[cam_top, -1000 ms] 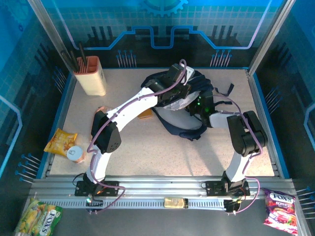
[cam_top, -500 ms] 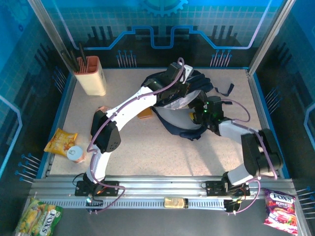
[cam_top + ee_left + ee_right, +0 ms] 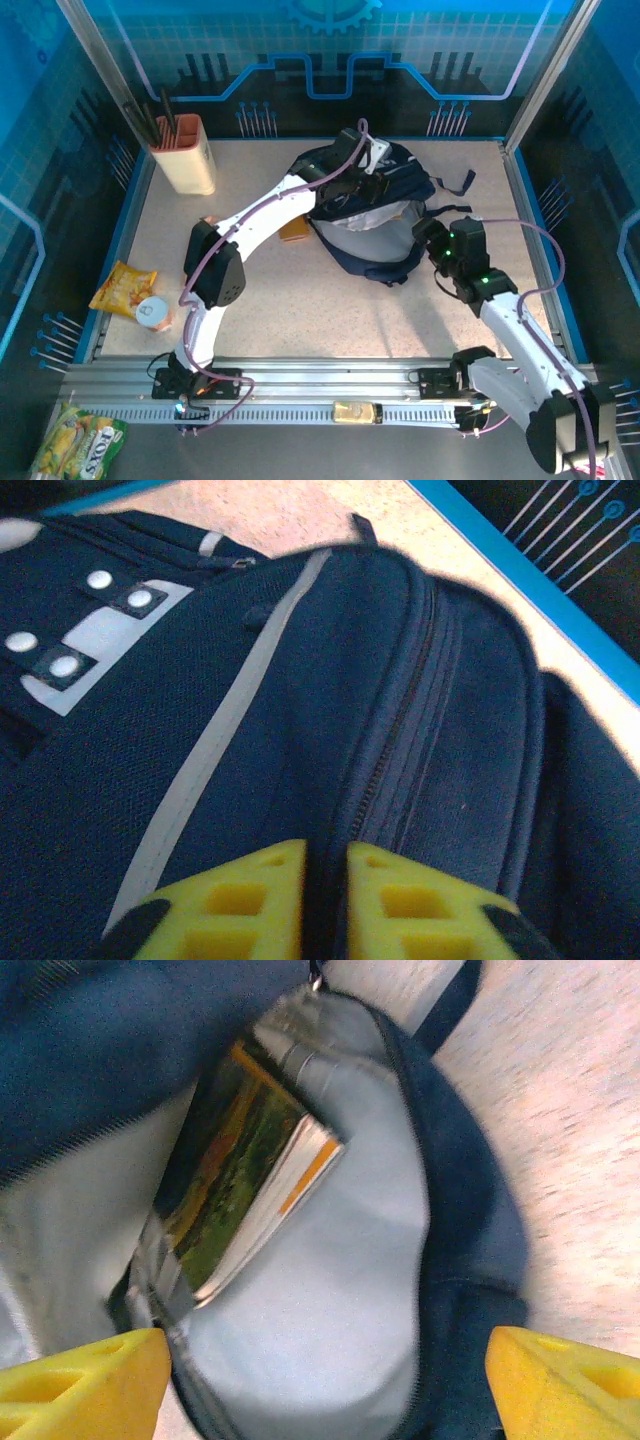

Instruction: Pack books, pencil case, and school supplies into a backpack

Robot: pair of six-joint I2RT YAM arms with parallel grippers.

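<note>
Backpack (image 3: pixel 372 222) lies at twelve o'clock on the table (image 3: pixel 330 310), mouth open, a book (image 3: pixel 250 1175) tucked inside. Right gripper (image 3: pixel 325 1345), at its four o'clock, gapes wide and empty. Left gripper (image 3: pixel 325 865): jaws nearly meet at its top; whether they pinch fabric is unclear. The mouth should be held wide for the next item.

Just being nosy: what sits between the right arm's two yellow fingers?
In the right wrist view, the backpack's open, pale-lined mouth, with a book tucked inside.

Top view: bright, even overhead light; soft shadows on the table (image 3: pixel 300 310). Left wrist: backpack (image 3: pixel 300 680) weave fairly sharp, yellow fingers (image 3: pixel 240 905) out of focus at bottom edge. Right wrist: motion-blurred throughout; book (image 3: pixel 240 1180) edges smeared.
</note>
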